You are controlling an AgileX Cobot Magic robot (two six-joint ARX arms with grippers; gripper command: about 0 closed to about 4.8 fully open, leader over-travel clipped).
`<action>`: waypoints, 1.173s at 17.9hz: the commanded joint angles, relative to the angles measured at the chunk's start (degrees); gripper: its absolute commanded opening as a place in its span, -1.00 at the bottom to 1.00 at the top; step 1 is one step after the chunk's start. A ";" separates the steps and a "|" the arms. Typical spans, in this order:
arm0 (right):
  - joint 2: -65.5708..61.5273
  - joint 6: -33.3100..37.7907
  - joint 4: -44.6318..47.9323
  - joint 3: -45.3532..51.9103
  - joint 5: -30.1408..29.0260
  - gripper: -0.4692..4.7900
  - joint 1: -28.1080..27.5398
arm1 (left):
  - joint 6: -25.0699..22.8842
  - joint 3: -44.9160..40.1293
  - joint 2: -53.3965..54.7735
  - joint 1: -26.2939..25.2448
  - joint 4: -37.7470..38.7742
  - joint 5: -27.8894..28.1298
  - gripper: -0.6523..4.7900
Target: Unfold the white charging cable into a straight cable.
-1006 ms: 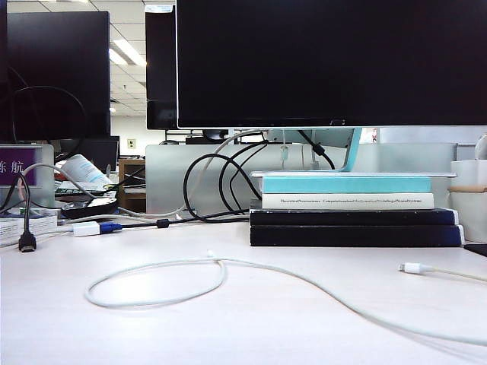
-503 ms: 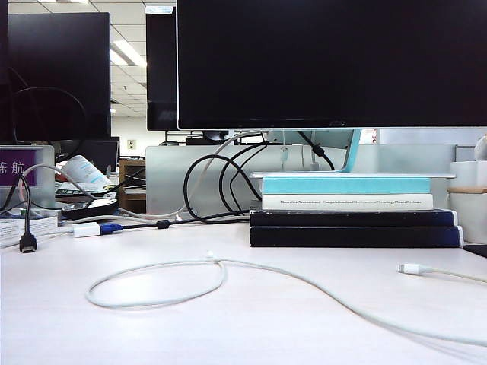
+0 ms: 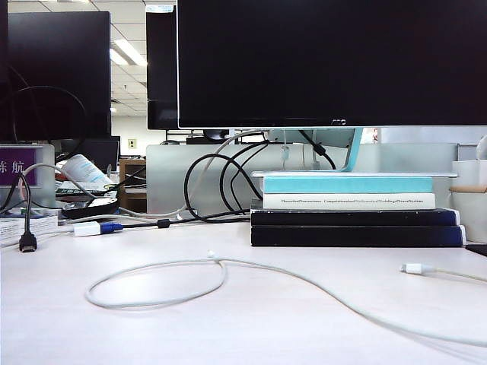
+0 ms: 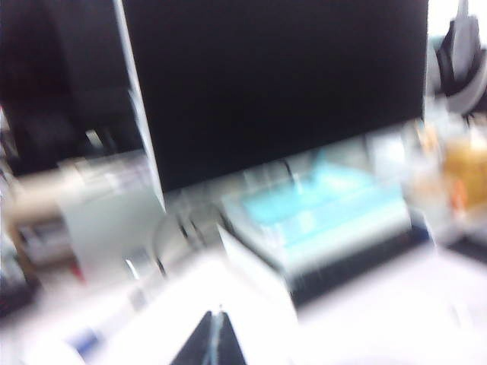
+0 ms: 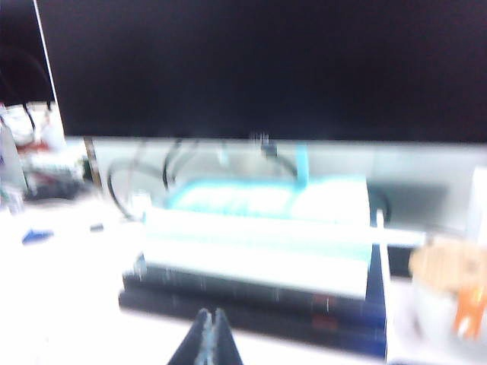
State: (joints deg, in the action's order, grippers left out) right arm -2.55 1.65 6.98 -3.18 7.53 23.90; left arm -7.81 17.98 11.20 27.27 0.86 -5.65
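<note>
The white charging cable (image 3: 156, 301) lies on the white desk in the exterior view. It curls into a wide loop at the left, crosses itself near a small plug (image 3: 211, 255), then runs right along the front. Its other plug (image 3: 413, 268) rests at the right. Neither arm shows in the exterior view. In the blurred left wrist view my left gripper (image 4: 217, 315) is shut, its dark tips pressed together with nothing between them, pointing at the monitor and books. My right gripper (image 5: 211, 314) is shut and empty too, facing the stack of books (image 5: 259, 243). No white charging cable can be made out in either wrist view.
A stack of books (image 3: 354, 209) sits at the back right under a large black monitor (image 3: 331, 61). Black cables (image 3: 221, 186) loop behind. A white adapter with a blue plug (image 3: 95, 228) and a hanging black plug (image 3: 27, 242) are at the left. White cups (image 3: 472, 198) stand at the far right.
In the exterior view the cable lies as before; the whole picture has shifted very slightly. Neither arm appears in any of the exterior frames.
</note>
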 commanded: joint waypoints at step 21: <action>-0.24 4.35 -14.10 2.84 -9.29 -0.84 -22.47 | 8.09 -17.55 -1.27 -38.66 -3.06 -14.62 -0.78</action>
State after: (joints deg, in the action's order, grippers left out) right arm -2.72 5.63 -8.21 -0.64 -1.54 1.43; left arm 0.69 0.38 9.85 -11.66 -1.43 -20.03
